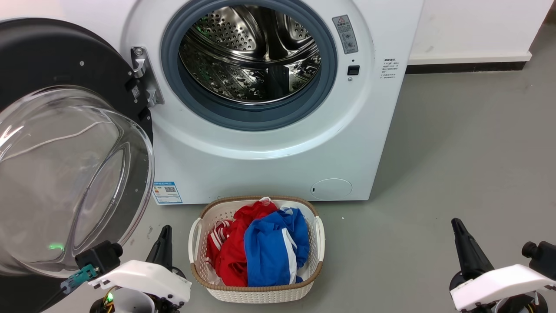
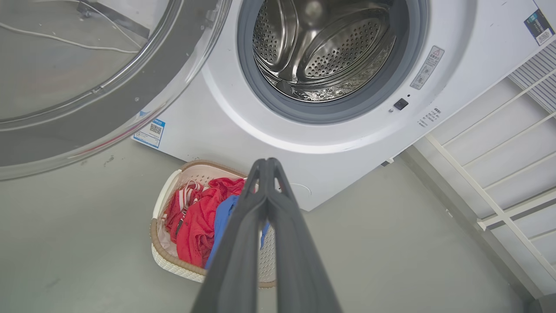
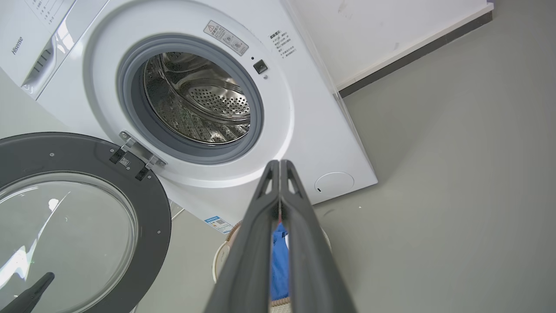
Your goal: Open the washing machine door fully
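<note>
The washing machine (image 1: pixel 269 152) is a white front-loader with its steel drum (image 1: pixel 252 52) exposed. The washing machine door (image 1: pixel 56 56), a black disc with a clear bulging glass centre, stands swung open at the left on its hinge (image 1: pixel 145 80). It also appears in the left wrist view as the door (image 2: pixel 87 65) and in the right wrist view as the door (image 3: pixel 147 208). My left gripper (image 1: pixel 166 230) is shut and empty, low beside the door's lower edge, apart from it. My right gripper (image 1: pixel 455 222) is shut and empty over the floor at the lower right.
A white woven-rim laundry basket (image 1: pixel 256 295) with red and blue clothes sits on the grey floor just before the machine, between my grippers. A white rack (image 2: pixel 499 208) stands to the machine's right. Open floor (image 1: pixel 456 152) lies to the right.
</note>
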Controlling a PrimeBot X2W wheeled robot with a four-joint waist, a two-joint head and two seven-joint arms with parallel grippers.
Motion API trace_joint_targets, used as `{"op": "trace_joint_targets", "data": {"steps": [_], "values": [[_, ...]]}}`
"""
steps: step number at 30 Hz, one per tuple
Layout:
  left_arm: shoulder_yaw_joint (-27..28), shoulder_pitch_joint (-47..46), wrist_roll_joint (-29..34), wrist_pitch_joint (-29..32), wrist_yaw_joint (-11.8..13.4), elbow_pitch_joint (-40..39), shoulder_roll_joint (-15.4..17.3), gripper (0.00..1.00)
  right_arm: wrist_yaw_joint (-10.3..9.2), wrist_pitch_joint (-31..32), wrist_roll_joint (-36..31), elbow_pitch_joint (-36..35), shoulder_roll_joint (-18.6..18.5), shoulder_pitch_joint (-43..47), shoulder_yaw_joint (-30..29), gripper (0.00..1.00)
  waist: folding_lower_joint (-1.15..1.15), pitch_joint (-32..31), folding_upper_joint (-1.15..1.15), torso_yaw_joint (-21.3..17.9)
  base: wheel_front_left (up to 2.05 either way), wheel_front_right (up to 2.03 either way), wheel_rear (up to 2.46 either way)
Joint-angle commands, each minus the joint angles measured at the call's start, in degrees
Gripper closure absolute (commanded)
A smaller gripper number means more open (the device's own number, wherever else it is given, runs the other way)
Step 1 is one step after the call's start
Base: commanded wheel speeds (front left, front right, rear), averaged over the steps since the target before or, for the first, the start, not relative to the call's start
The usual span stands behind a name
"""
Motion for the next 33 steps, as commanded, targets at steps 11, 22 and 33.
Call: {"op": "trace_joint_targets", "data": {"steps": [11, 22, 33], "values": [[4.7, -1.6, -7.5, 2.5, -3.3, 0.0, -2.2, 1.00, 0.01, 0.6, 10.9, 1.0, -0.1, -2.8, -0.5, 1.00, 0.00, 0.2, 0.00, 0.2, 0.00, 0.00, 0.00], [8.0, -1.7, -13.2, 4.5, -5.9, 0.4, -4.2, 1.00, 0.01, 1.1, 19.2, 2.4, -0.1, -3.8, -0.7, 1.00, 0.00, 0.4, 0.00, 0.4, 0.00, 0.00, 0.00], [11.0, -1.7, -18.3, 6.4, -8.2, 0.9, -6.0, 1.00, 0.01, 1.6, 26.6, 3.6, -0.1, -4.7, -1.0, 1.00, 0.00, 0.6, 0.00, 0.5, 0.00, 0.00, 0.00]]}}
